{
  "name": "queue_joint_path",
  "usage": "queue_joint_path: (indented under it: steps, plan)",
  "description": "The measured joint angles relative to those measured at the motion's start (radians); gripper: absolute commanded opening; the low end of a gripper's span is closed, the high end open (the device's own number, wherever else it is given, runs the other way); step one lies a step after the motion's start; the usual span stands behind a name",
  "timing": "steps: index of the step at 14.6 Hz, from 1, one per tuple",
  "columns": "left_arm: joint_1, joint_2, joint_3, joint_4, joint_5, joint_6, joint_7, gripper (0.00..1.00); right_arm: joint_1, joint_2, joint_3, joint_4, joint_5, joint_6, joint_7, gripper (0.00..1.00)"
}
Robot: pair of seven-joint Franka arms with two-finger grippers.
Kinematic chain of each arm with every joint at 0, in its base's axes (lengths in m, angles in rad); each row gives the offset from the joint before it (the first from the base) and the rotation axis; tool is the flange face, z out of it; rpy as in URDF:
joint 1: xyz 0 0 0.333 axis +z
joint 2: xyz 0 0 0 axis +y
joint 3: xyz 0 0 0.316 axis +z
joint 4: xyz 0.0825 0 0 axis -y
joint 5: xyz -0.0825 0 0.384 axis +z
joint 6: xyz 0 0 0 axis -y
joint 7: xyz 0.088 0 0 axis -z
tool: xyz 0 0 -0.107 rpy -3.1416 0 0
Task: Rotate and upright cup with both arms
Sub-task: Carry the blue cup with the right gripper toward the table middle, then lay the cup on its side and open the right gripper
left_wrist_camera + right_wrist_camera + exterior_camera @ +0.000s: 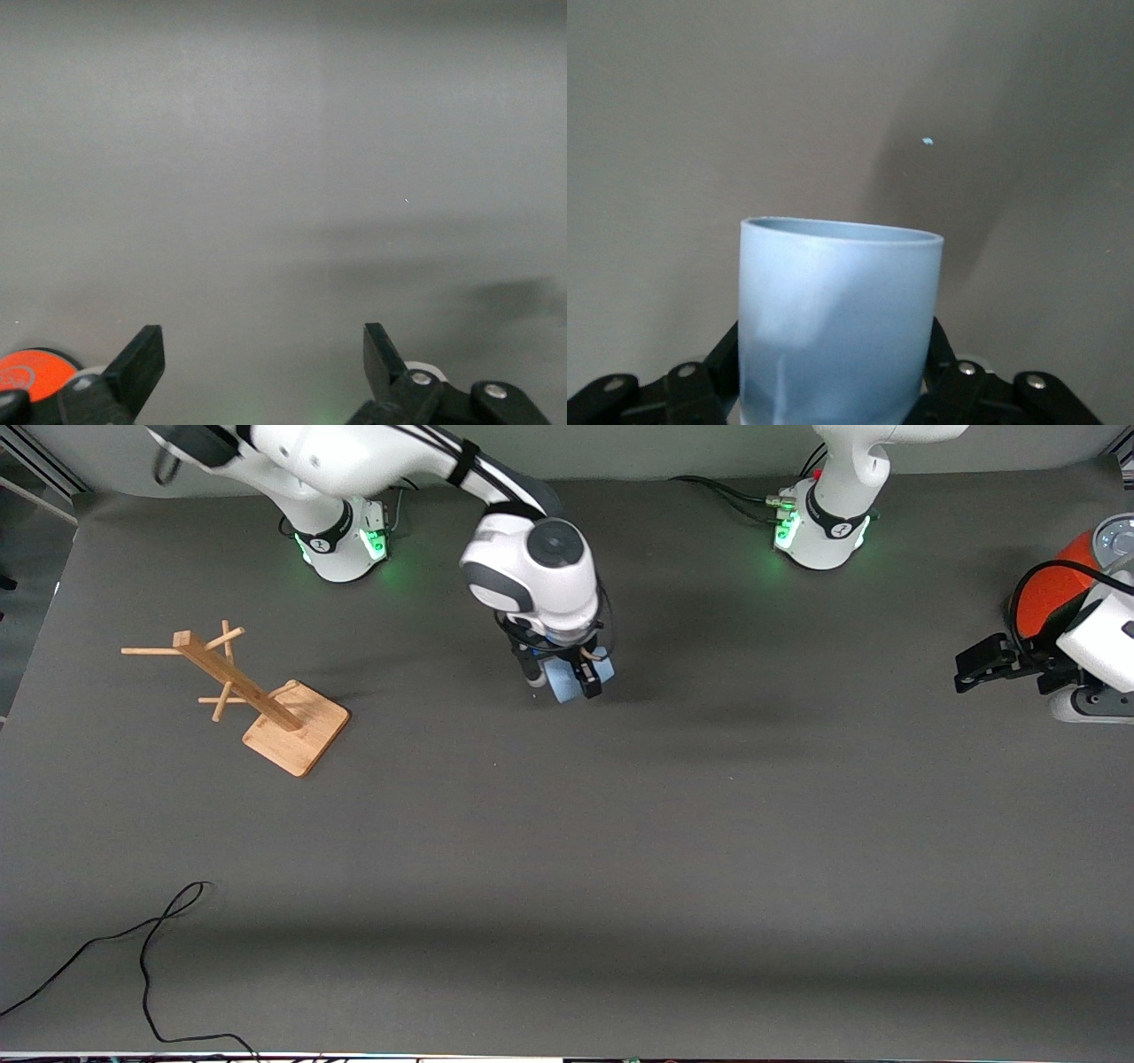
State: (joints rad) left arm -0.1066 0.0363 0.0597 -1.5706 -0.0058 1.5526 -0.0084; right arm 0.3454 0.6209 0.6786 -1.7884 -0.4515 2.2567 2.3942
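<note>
The light-blue cup (560, 683) is between the fingers of my right gripper (564, 679), low over the middle of the table, toward the robots' bases. In the right wrist view the cup (837, 319) fills the gap between the black fingers (718, 363), and one round end points away from the wrist. My right gripper (833, 354) is shut on the cup's sides. My left gripper (979, 664) is open and empty at the left arm's end of the table, beside the orange-red can (1054, 593). In the left wrist view its fingers (142, 363) stand wide apart over bare mat.
A wooden rack (257, 691) with pegs stands on its square base toward the right arm's end. A black cable (146, 957) lies near the front edge at that end. The orange-red can also shows in the left wrist view (31, 372).
</note>
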Motion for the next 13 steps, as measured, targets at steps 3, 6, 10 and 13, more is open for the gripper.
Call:
queue_joint_path:
  steps: [3, 6, 10, 13]
  plan:
    - [0.0, 0.0, 0.0, 0.0, 0.0, 0.0, 0.0, 1.0, 0.035, 0.082, -0.014, 0.018, -0.037, -0.001, 0.022, 0.53]
    - [0.0, 0.0, 0.0, 0.0, 0.0, 0.0, 0.0, 1.0, 0.052, 0.107, -0.032, 0.023, -0.045, -0.002, 0.023, 0.54]
    - [0.0, 0.0, 0.001, 0.0, 0.0, 0.0, 0.0, 1.0, 0.056, 0.127, -0.037, 0.03, -0.052, -0.002, 0.028, 0.92]
    - [0.0, 0.0, 0.001, -0.001, 0.0, 0.0, 0.0, 1.0, 0.056, 0.154, -0.039, 0.056, -0.089, -0.002, 0.043, 1.0]
